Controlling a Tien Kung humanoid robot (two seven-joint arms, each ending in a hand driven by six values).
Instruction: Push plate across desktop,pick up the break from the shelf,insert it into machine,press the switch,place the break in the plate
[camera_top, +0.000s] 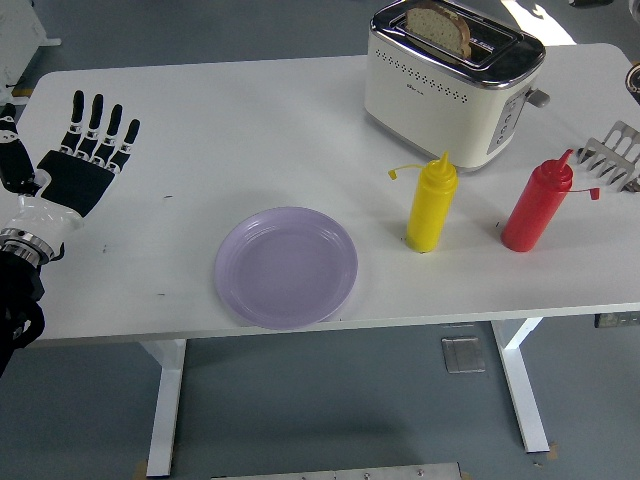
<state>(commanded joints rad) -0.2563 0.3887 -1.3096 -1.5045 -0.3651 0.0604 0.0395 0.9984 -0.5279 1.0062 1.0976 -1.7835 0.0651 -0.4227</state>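
The toaster (452, 80) stands at the back edge of the white surface (200, 120), right of centre. A slice of bread (440, 27) sits tilted in its top slot, with the upper part showing above the rim. The side lever (537, 97) projects from the toaster's right end. In front of the toaster, a yellow squeeze bottle (431, 203) stands upright, and a red squeeze bottle (536, 207) stands upright to the right of it, the two well apart. A metal rack (615, 155) lies right of the toaster at the frame edge, only partly visible. The lilac plate (286, 266) rests in front and to the left of the toaster, near the surface's front edge. The left robot hand (80, 165) is held above the surface, far left of the toaster, open, fingers extended and released, grasping nothing.
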